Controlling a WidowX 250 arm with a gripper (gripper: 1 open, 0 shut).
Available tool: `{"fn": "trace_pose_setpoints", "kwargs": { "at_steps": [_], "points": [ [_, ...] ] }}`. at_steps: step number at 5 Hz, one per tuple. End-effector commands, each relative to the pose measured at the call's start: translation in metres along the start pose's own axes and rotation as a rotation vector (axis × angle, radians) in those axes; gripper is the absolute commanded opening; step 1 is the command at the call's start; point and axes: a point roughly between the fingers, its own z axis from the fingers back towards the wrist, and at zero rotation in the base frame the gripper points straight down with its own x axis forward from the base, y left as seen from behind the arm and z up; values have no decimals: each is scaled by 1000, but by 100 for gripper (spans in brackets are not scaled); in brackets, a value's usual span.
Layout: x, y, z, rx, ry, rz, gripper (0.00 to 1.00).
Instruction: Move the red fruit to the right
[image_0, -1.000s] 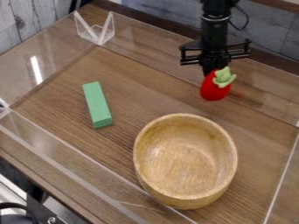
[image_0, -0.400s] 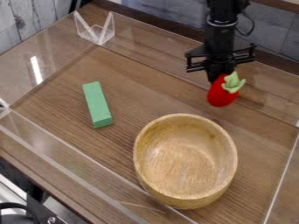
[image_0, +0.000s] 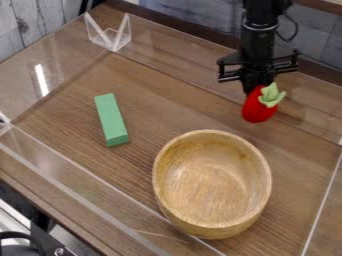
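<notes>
- A brown wooden counter (image_0: 100, 170) with visible plank lines fills most of the view; pale, glossy reflections lie over its left part.
- A small red oval toy fruit with a light green leafy cap (image_0: 261, 105) is over the right half of the counter, toward the far side, beyond the bowl.
- The black robot claw (image_0: 251, 83) reaches down from the far edge, and its fingers are closed. The tip holds the fruit.
- A round, pale wooden bowl (image_0: 211, 185) sits near, right of centre, its inside facing up.
- A green rectangular block (image_0: 111, 119) lies on the left, well apart from the bowl, its long side running roughly from near to far.
- A clear, angular stand-like object (image_0: 111, 30) is at the far left.
- Past the far edge, a bluish-grey speckled surface (image_0: 315, 38) shows at the right, and a grey one at the far left corner.
- Dark cables (image_0: 30, 238) are bunched at the near left corner.
</notes>
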Motion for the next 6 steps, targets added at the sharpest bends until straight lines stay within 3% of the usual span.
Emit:
{"fn": "trace_pose_setpoints", "kwargs": {
  "at_steps": [1,5,6],
  "points": [
    [15,-12,40,-88,-93,-17,0],
    [-7,-35,43,-84,-97,-87,0],
    [-11,-37,41,-73,-113,-49,0]
  ]
}}
